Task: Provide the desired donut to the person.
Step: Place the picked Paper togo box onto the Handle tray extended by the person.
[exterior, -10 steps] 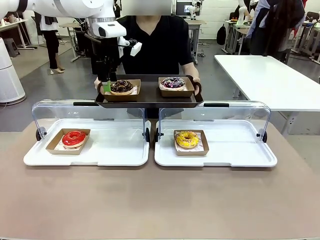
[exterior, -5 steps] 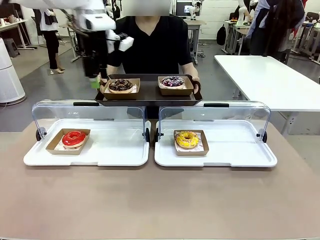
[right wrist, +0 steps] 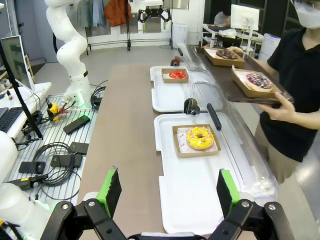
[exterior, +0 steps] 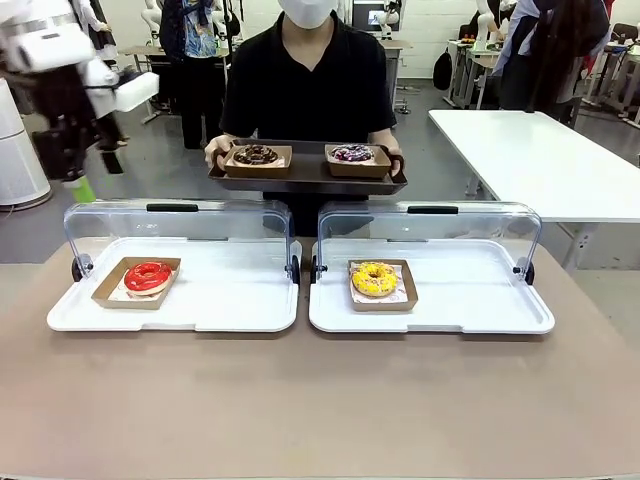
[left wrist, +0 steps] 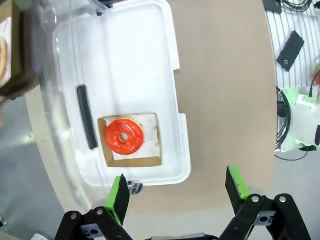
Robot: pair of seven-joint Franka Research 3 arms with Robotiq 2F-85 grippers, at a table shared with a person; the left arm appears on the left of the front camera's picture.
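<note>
Brown table [exterior: 320, 400] — two white lidded trays on it: left [exterior: 240, 318], right [exterior: 480, 322].

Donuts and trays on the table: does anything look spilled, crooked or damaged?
Nothing stands out. The red donut and yellow donut sit whole in their boxes on the white trays, lids open. The person holds the dark tray level with two more donuts.
</note>
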